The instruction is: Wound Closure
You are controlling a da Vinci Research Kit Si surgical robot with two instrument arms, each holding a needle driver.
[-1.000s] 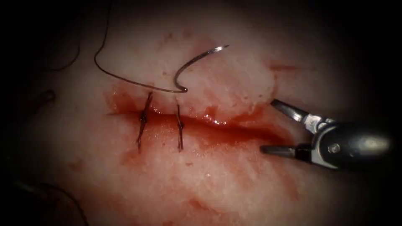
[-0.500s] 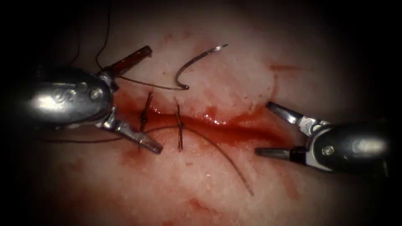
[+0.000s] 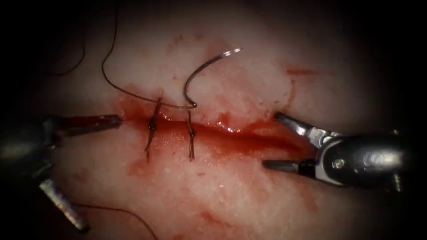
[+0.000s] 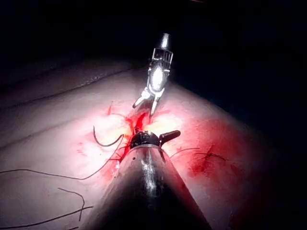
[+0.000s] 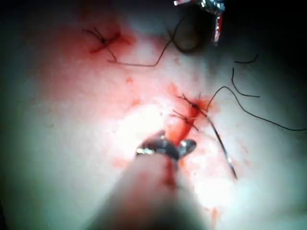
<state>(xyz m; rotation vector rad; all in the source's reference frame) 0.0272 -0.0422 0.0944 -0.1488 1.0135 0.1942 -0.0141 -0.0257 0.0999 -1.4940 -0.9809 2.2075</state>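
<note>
The needle point(image 3: 202, 73) lies free on the tissue point(image 3: 231, 195), on the far side of the cut point(image 3: 231, 131), neither tool holding it and, as far as I can tell, not in the flesh. Its thread point(image 3: 116, 82) trails off toward the far left edge of the tissue. 2 stitches point(image 3: 171, 129) cross the cut near its left end. The left tool point(image 3: 84, 171) has its jaws spread wide and holds nothing. The right tool point(image 3: 270, 140), at the cut's right end, is spread too and empty, 1 jaw on either side of the cut. I'd judge both are open so the needle can be picked up
</note>
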